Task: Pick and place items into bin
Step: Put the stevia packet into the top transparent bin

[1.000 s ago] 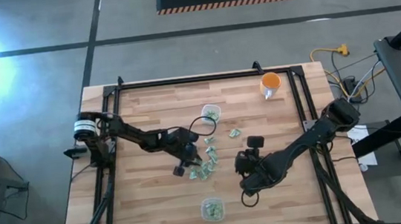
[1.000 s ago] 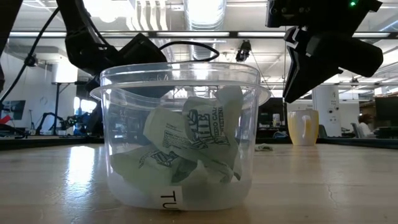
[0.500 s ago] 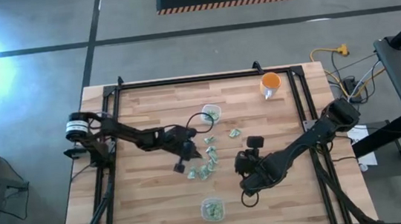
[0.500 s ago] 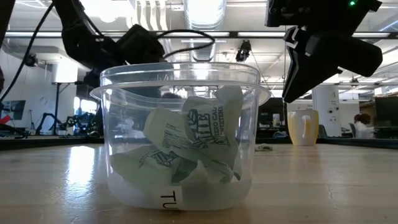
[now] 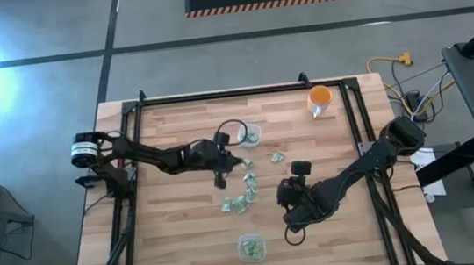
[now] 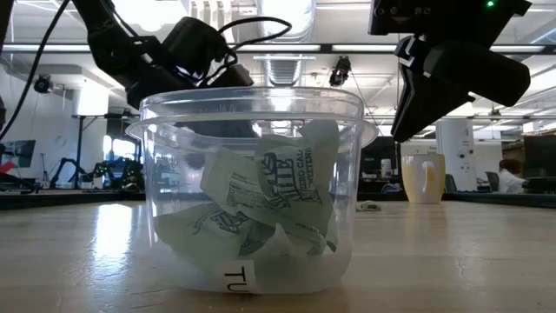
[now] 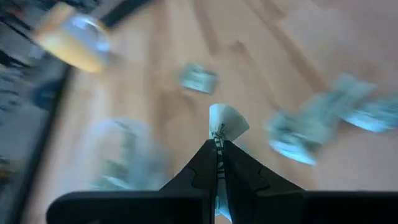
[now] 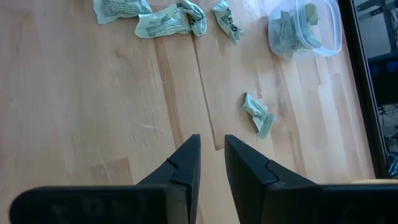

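A green-and-white wrapped piece [image 7: 226, 123] is clamped between the closed jaws of the left gripper [image 5: 233, 158], held above the bench [image 5: 177, 236] just beside the far bin [image 5: 250, 135]. For a clean drop, the piece should be carried fully over that bin's rim before the jaws are parted. The right gripper [image 8: 211, 163] waits near the loose pieces [image 5: 237, 204], jaws slightly apart and empty. A 2nd bin [image 6: 250, 200] stands at the bench's near edge.
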{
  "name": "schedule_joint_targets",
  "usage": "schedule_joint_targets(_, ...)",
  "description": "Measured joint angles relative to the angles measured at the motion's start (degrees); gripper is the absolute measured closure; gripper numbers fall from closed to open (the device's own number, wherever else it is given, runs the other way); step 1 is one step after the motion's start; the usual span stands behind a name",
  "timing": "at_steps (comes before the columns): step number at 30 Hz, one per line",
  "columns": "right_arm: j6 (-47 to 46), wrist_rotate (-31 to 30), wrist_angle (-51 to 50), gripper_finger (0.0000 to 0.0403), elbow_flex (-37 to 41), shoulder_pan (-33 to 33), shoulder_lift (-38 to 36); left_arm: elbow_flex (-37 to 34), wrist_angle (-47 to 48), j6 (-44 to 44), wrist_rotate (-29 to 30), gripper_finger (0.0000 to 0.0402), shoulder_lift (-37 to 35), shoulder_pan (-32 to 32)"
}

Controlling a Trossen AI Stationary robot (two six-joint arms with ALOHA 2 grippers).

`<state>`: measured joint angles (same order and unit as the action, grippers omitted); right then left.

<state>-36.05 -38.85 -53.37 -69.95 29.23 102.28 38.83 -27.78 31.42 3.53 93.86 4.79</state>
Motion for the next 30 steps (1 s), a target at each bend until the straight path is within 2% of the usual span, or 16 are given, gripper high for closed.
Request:
schedule_joint_targets(6,0.0,-0.1,0.1,0.0344,0.0,0.0,0.0,0.0,-8.4,1.0,0.1,0.0398,0.0,4.2)
schedule_joint_targets(10,0.2,-0.1,0.1,0.0343,0.0,0.0,0.0,0.5,-10.7,0.6,-0.4,0.0398,0.1,7.3)
schedule_joint_targets(14,0.2,-0.1,0.1,0.0342,0.0,0.0,0.0,1.9,-10.0,-2.4,-6.1,0.0398,0.2,10.8)
schedule_joint_targets(17,0.2,-0.2,0.1,0.0345,0.0,0.0,0.0,3.6,-8.6,-5.9,-10.3,0.0398,0.2,12.8)
schedule_joint_targets(20,0.2,-0.2,0.1,0.0346,0.0,0.0,0.1,5.3,-6.6,-8.7,-11.2,0.0398,0.2,14.0)
schedule_joint_targets(30,0.2,-0.2,0.2,0.0346,0.0,0.0,0.1,14.7,12.7,-12.5,-15.4,0.0398,0.2,16.6)
